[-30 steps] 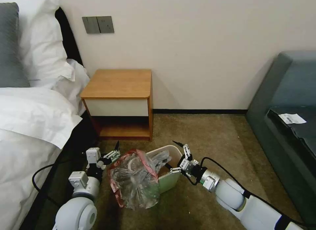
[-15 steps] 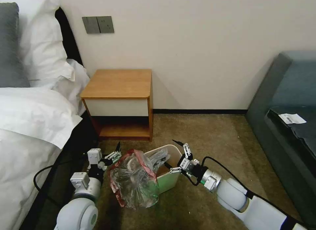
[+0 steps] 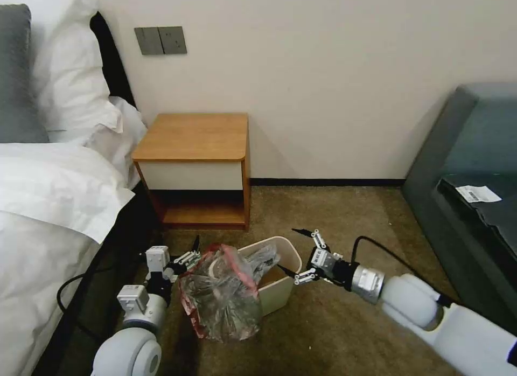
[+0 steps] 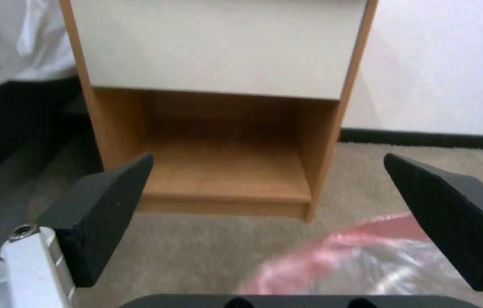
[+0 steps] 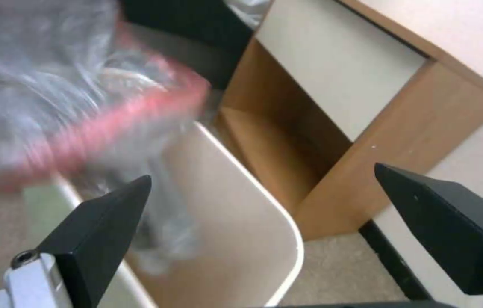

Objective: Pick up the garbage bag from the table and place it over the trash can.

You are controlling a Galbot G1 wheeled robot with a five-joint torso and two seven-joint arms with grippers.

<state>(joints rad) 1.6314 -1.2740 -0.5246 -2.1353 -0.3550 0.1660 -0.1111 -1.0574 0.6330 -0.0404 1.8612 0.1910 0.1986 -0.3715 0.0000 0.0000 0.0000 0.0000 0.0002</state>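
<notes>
You're looking at a plain cream wall (image 3: 334,79) with a grey double switch plate (image 3: 160,40) and a dark skirting strip (image 3: 328,182). Olive-brown carpet floor (image 3: 344,214). White-sheeted bed (image 3: 48,203) with white pillows (image 3: 70,69) on your left, dark teal upholstered sofa (image 3: 474,144) on your right, a white paper label (image 3: 477,193) on it.

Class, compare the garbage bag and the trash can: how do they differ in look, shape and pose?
The garbage bag is wrinkled, see-through grey film with a red band; the trash can is smooth, opaque cream plastic. The bag sags in loose folds; the can keeps a rounded-rectangular form with a firm rim. The bag drapes over the can's left side only; the can's right side is bare. Both are between the open left gripper and the open right gripper.
</notes>
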